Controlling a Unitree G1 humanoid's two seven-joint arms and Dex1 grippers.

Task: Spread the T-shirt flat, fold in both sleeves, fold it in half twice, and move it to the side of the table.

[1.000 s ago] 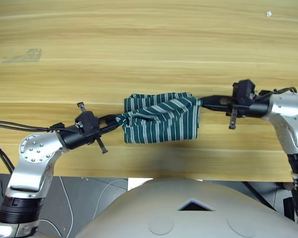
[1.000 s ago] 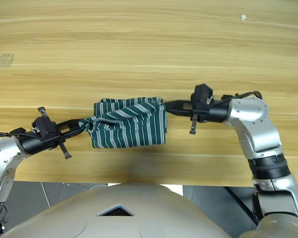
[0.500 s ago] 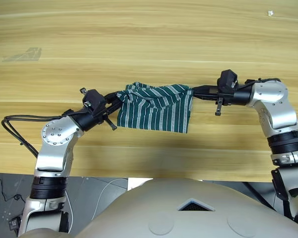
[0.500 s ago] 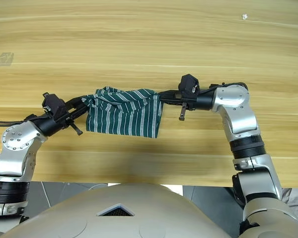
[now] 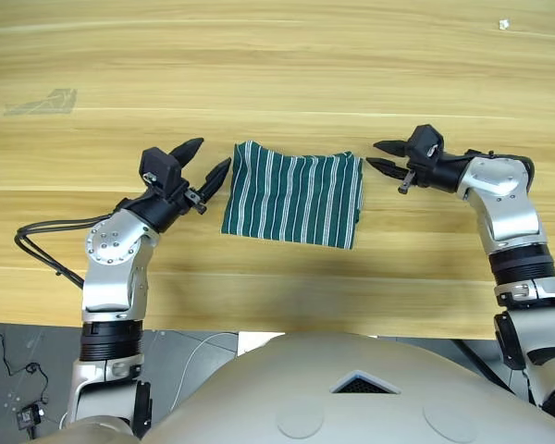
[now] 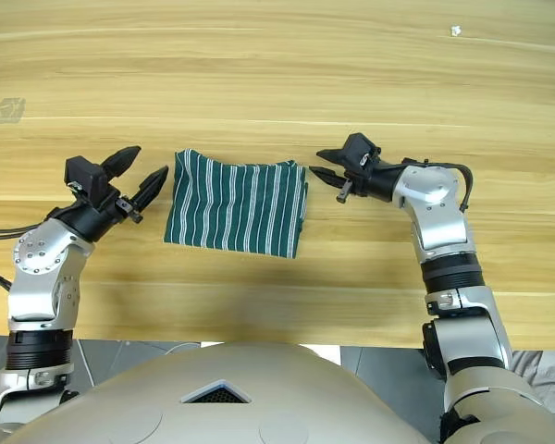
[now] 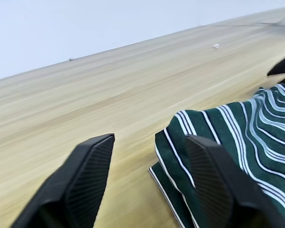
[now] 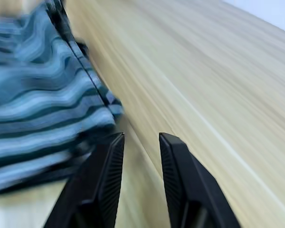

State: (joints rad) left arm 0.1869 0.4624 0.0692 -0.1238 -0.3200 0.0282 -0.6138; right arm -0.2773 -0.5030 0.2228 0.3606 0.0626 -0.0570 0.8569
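T-shirt [image 5: 292, 194] now loose on table [image 5: 259, 55]

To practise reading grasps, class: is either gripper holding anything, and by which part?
Nothing is held: the left gripper and right gripper are both open, flanking the folded T-shirt on the table.

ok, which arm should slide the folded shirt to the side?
Right, narrowly. Both are open beside the shirt, but the right gripper has its fingertips pointing at the shirt's edge, while the left gripper's fingers are over bare table.
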